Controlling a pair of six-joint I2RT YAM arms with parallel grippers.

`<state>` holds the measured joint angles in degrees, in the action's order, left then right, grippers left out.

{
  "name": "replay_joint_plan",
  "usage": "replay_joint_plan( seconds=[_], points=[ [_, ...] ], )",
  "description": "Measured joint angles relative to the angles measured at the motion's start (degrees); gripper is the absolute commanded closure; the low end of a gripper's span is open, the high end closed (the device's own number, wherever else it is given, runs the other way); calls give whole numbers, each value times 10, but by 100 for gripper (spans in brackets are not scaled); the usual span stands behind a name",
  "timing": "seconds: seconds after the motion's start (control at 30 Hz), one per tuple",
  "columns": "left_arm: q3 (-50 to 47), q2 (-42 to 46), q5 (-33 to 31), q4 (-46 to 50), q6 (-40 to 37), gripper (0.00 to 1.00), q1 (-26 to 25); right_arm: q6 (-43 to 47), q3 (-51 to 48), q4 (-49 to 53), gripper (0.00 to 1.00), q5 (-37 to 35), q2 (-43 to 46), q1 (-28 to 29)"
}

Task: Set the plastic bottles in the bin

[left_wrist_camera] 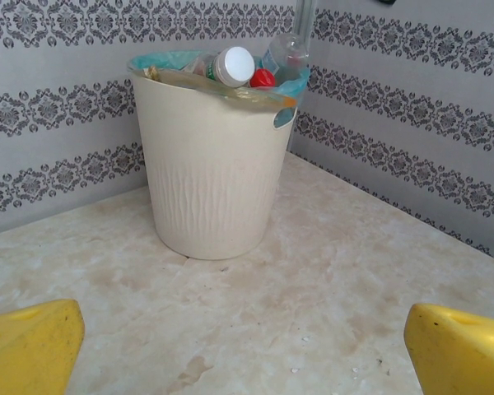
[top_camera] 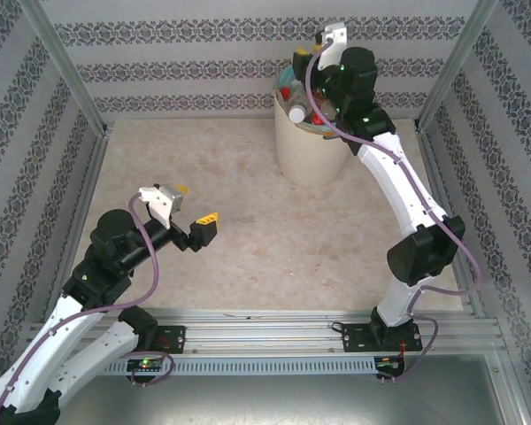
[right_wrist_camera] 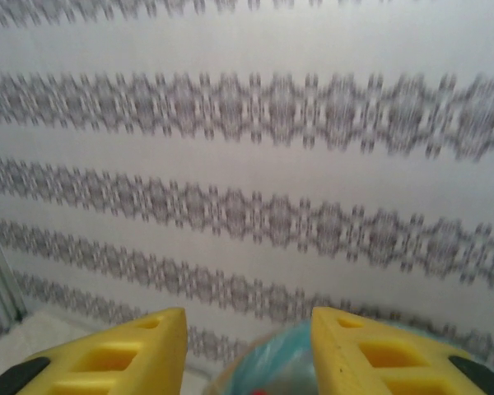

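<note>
Overhead and left-wrist views, shared bin (top_camera: 305,152)

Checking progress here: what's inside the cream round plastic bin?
A light blue-green bag liner, a white-capped bottle, a red cap and a clear bottle poke above the rim of the cream round bin. Anything deeper is hidden by its wall.

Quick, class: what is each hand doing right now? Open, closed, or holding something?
Left hand: open, holding nothing.
Right hand: partly open and closing, holding nothing, poised above the bin.
</note>
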<state>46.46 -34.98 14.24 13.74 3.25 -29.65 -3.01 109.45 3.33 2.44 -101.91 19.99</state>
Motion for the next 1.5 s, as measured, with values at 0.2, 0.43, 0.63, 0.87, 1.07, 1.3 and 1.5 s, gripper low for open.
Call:
replay_joint_plan(
  seconds=[0.2,0.43,0.63,0.87,1.07,1.3,1.5],
  points=[
    [0,3,-13,5,0,0,0,-40,-93,23,56,18,-3,4],
    [-5,-2,-17,5,7,0,0,-9,-96,37,46,-3,17,50],
    [-5,-7,-23,5,8,0,0,24,-96,57,42,-30,26,69],
    [-5,-14,-25,5,7,0,0,64,-96,66,43,-75,27,68],
    [-5,-18,-26,7,6,0,0,94,-57,88,44,-108,-5,50],
    [-5,-18,-32,8,2,0,0,87,-35,90,47,-106,-17,32],
    [-5,-26,-34,8,2,0,0,47,-42,83,48,-88,-15,16]
  ],
)
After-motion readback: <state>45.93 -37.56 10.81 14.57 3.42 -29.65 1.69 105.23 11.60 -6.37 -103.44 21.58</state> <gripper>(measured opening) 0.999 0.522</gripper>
